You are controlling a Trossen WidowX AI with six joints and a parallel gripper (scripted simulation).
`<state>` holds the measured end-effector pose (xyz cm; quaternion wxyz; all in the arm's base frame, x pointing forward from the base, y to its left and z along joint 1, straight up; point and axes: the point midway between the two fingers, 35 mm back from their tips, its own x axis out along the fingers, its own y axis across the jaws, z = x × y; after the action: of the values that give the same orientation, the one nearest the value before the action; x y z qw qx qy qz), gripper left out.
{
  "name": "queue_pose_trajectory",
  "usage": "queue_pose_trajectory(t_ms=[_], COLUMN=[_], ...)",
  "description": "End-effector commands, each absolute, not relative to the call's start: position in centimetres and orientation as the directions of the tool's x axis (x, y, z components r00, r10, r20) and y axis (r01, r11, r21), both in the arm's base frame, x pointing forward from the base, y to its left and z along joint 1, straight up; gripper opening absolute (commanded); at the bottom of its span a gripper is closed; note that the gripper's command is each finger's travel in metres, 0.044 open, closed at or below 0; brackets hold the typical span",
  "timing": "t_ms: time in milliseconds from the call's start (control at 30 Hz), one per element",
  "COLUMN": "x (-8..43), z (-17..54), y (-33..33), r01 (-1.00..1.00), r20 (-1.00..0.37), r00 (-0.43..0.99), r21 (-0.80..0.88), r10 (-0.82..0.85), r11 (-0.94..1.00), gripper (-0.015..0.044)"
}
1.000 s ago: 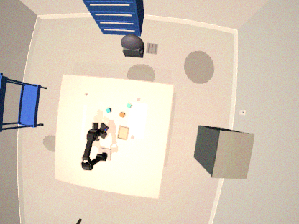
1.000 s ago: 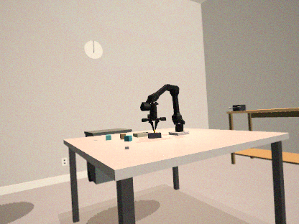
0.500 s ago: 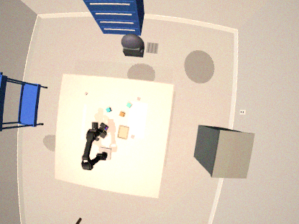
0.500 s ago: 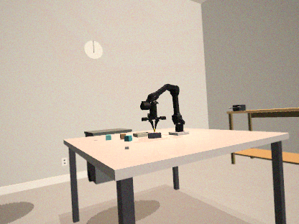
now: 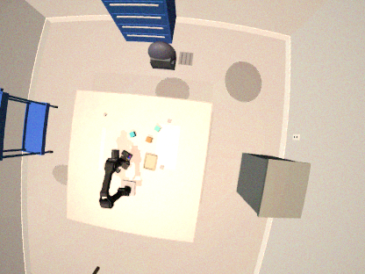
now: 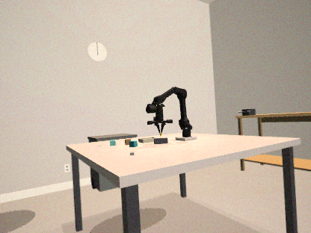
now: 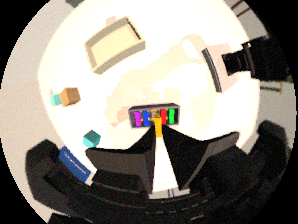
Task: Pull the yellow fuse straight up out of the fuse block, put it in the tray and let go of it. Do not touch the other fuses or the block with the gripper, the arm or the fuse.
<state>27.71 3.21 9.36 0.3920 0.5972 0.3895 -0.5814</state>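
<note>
My gripper (image 6: 161,133) (image 7: 158,127) is shut on the yellow fuse (image 6: 161,134) (image 7: 158,131), which hangs upright from the fingertips. In the exterior view a small gap shows between the fuse and the dark fuse block (image 5: 127,155) (image 6: 161,141) (image 7: 131,119) below it. The magenta fuse (image 7: 137,119), blue fuse (image 7: 145,118), red fuse (image 7: 163,116) and green fuse (image 7: 171,116) sit in the block; the middle slot is partly hidden behind the yellow fuse. The beige tray (image 6: 146,140) (image 7: 120,58) stands apart from the block, at the upper left in the wrist view.
An orange-brown cube (image 5: 149,140) (image 6: 128,142) (image 7: 70,96), a dark teal cube (image 5: 132,134) (image 6: 133,143) (image 7: 92,139) and a light teal cube (image 5: 158,128) (image 6: 113,143) lie on the table. The arm's base plate (image 6: 186,138) is on the block's other side from the cubes.
</note>
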Motion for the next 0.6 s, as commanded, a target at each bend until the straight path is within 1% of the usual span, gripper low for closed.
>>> queue_pose_trajectory(t_ms=[0, 333, 567], x=[27.8, 27.8, 28.8], z=[10.0, 11.3, 11.4], y=[3.1, 3.1, 0.0], r01=[0.919, 0.919, 0.919], r20=[-1.000, -1.000, -1.000], r00=[0.026, 0.026, 0.027], r21=[0.022, 0.022, 0.024], r10=[0.005, 0.005, 0.002], r11=[-0.393, -0.393, -0.393], gripper=[0.0000, 0.0000, 0.0000])
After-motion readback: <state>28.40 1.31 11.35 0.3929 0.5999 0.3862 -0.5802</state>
